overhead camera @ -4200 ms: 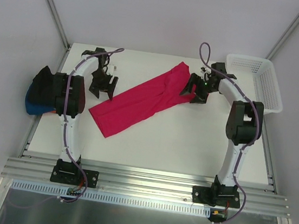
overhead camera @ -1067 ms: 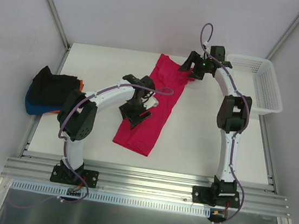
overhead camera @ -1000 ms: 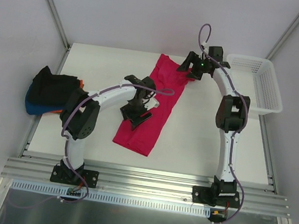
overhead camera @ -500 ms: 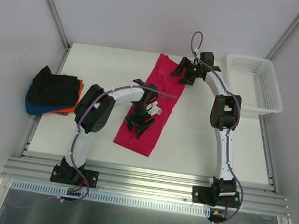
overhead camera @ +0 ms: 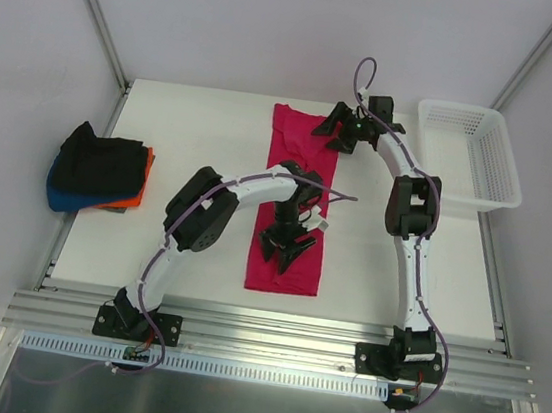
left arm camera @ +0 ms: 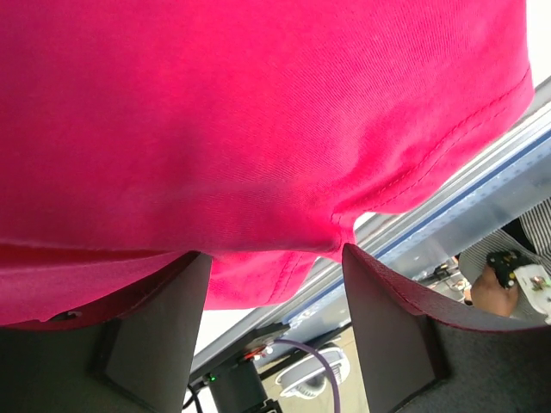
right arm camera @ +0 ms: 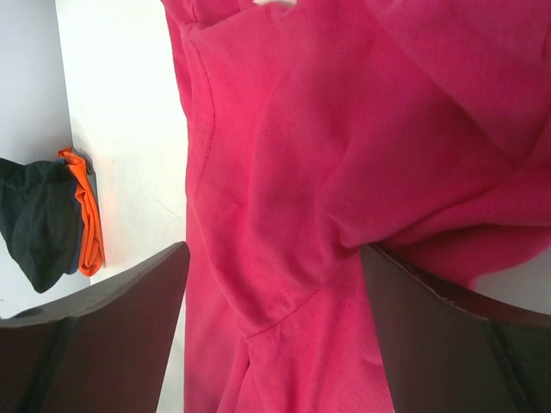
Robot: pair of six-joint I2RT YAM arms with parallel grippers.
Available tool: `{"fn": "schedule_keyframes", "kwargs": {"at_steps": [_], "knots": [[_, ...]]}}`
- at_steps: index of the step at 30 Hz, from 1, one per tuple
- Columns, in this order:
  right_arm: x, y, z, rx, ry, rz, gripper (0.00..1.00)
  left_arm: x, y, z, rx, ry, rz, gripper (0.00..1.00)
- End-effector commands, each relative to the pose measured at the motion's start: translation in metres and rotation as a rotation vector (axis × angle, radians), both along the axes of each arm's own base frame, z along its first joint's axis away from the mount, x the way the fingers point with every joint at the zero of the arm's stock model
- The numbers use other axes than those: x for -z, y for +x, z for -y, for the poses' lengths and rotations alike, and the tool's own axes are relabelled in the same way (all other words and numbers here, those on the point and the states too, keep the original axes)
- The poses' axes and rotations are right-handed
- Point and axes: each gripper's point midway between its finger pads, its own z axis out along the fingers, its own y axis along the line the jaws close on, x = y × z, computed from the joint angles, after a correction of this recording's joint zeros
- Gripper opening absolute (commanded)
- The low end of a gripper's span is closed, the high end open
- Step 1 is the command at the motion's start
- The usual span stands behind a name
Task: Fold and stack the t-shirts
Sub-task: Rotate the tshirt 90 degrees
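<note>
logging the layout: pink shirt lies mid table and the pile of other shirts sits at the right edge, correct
No. The pile of other shirts sits at the left edge, as the top external view shows. The pink shirt does lie mid table.

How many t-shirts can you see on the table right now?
4: a crimson shirt in the middle; a black shirt, blue shirt and orange shirt piled at the far left. Others may be hidden in that pile.
</note>
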Motion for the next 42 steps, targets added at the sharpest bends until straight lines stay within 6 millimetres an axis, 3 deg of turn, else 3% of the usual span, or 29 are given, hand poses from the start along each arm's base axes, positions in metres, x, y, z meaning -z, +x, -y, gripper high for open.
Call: {"fn": "schedule_keyframes", "kwargs": {"at_steps": [1,4,5,7,8,9,10,12,14,15,16,17,18,19,20,21,22,23,25,26,27,30,32,35,42], "knots": [[-0.007,0.009,0.001,-0.001,0.015,0.037,0.85,0.019,0.004,0.007,0.015,-0.007,0.013,0.63],[-0.029,0.004,0.009,-0.037,-0.001,0.094,0.85,0.004,0.018,0.002,0.047,-0.019,0.126,0.64],[-0.054,-0.001,0.014,-0.043,-0.023,0.127,0.86,-0.011,0.027,0.003,0.060,-0.052,0.204,0.65],[-0.070,-0.007,0.027,-0.035,-0.089,0.175,0.86,-0.026,0.040,-0.002,0.078,-0.049,0.304,0.70],[-0.118,-0.008,0.038,-0.016,-0.084,0.268,0.86,-0.044,0.046,-0.001,0.076,-0.074,0.358,0.72],[-0.135,-0.010,0.045,0.010,-0.102,0.311,0.86,-0.057,0.052,0.000,0.087,-0.094,0.400,0.74],[-0.123,-0.021,0.053,0.023,-0.127,0.287,0.87,-0.068,0.058,-0.001,0.088,-0.107,0.440,0.76],[-0.178,-0.038,0.067,0.036,-0.175,0.399,0.89,-0.109,0.071,0.002,0.074,-0.170,0.555,0.85],[-0.185,-0.066,0.074,0.031,-0.204,0.340,0.90,-0.148,0.082,-0.001,0.049,-0.217,0.665,0.87],[-0.211,-0.085,0.074,0.024,-0.194,0.365,0.90,-0.167,0.090,0.000,0.033,-0.247,0.719,0.88],[-0.213,-0.098,0.074,0.013,-0.185,0.344,0.90,-0.182,0.095,-0.002,0.010,-0.270,0.754,0.88],[-0.191,-0.121,0.073,-0.005,-0.175,0.231,0.90,-0.202,0.102,-0.010,-0.052,-0.295,0.792,0.88],[-0.199,-0.144,0.066,-0.019,-0.109,0.163,0.90,-0.210,0.107,-0.017,-0.098,-0.293,0.816,0.86],[-0.186,-0.161,0.065,-0.020,-0.081,0.063,0.90,-0.212,0.112,-0.025,-0.155,-0.274,0.830,0.84],[-0.146,-0.194,0.065,-0.017,-0.059,-0.133,0.89,-0.219,0.120,-0.039,-0.275,-0.266,0.837,0.81],[-0.132,-0.215,0.059,-0.003,0.005,-0.243,0.89,-0.203,0.114,-0.047,-0.307,-0.248,0.780,0.77],[-0.137,-0.232,0.058,-0.007,0.012,-0.219,0.88,-0.196,0.114,-0.057,-0.348,-0.239,0.749,0.76],[-0.100,-0.263,0.061,0.003,-0.035,-0.335,0.88,-0.178,0.109,-0.075,-0.483,-0.197,0.666,0.75],[-0.087,-0.297,0.061,0.009,-0.034,-0.411,0.87,-0.157,0.091,-0.082,-0.581,-0.201,0.517,0.78],[-0.074,-0.316,0.058,-0.007,-0.044,-0.453,0.86,-0.154,0.076,-0.081,-0.645,-0.219,0.439,0.80],[-0.054,-0.341,0.061,-0.009,-0.064,-0.521,0.85,-0.133,0.059,-0.083,-0.646,-0.214,0.358,0.82],[-0.043,-0.366,0.059,-0.017,-0.044,-0.546,0.81,-0.126,0.049,-0.079,-0.635,-0.256,0.250,0.82],[-0.031,-0.386,0.062,-0.012,-0.062,-0.575,0.80,-0.109,0.043,-0.082,-0.707,-0.223,0.155,0.73],[-0.020,-0.410,0.062,-0.034,-0.079,-0.616,0.79,-0.094,0.034,-0.077,-0.756,-0.246,0.065,0.70],[0.000,-0.445,0.061,-0.038,-0.071,-0.687,0.79,-0.062,0.002,-0.079,-0.805,-0.243,-0.073,0.68]]}}
